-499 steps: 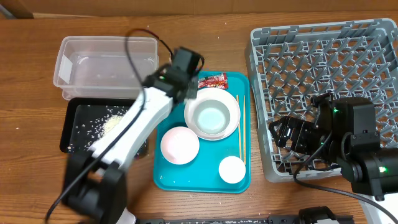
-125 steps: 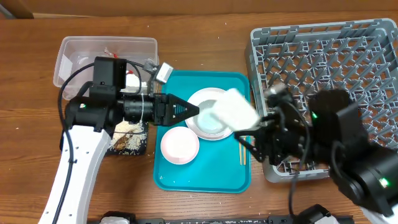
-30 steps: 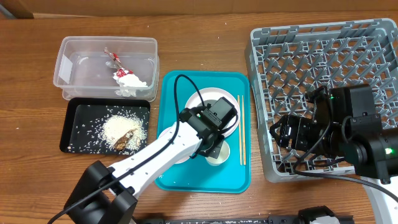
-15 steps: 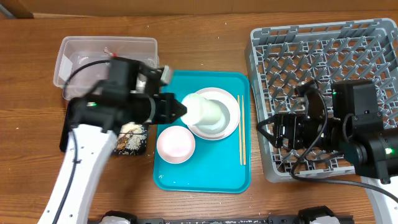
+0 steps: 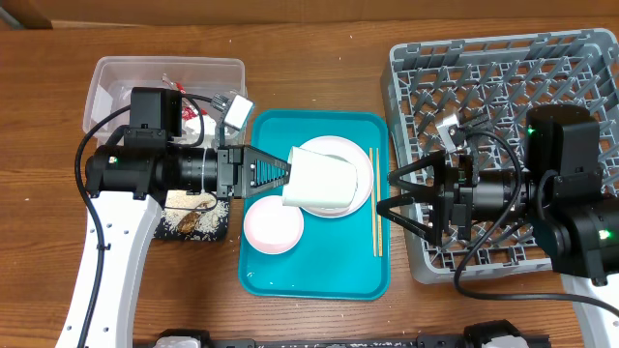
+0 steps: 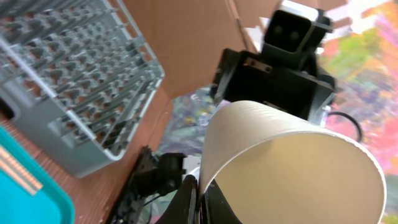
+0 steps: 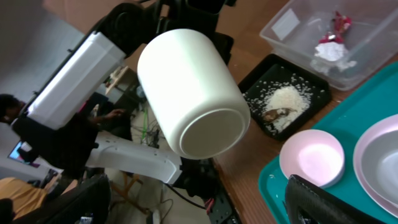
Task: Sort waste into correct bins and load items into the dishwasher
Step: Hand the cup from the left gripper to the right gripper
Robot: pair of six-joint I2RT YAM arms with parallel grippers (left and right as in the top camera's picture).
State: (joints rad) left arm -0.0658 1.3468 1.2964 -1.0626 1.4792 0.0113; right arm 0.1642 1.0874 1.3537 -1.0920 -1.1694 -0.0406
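- Gripping the small white cup (image 5: 324,184) by its rim, the left gripper (image 5: 288,176) is clamped shut on the cup wall, one finger inside the mouth and one outside.
- The cup lies on its side in the air above the teal tray (image 5: 314,280), its mouth to the left and its flat base to the right.
- From the right, the right gripper (image 5: 384,191) faces that base with its fingers spread wide and nothing between them. It is close to the cup but not touching it.
- Below the cup, a white bowl (image 5: 340,153) sits on the far part of the teal tray. A pale pink bowl (image 5: 273,224) sits nearer and to the left.
- Two wooden chopsticks (image 5: 373,217) lie side by side along the tray's right edge.
- The grey dish rack (image 5: 503,77) stands just right of the tray, and the right arm reaches out over its near-left part.
- At far left, the clear tub (image 5: 116,82) holds a crumpled napkin (image 7: 328,51) and a red wrapper (image 7: 339,22).
- Nearer than the tub, the black tray (image 7: 264,73) holds a heap of rice (image 7: 285,98) and a brown scrap (image 7: 273,114).
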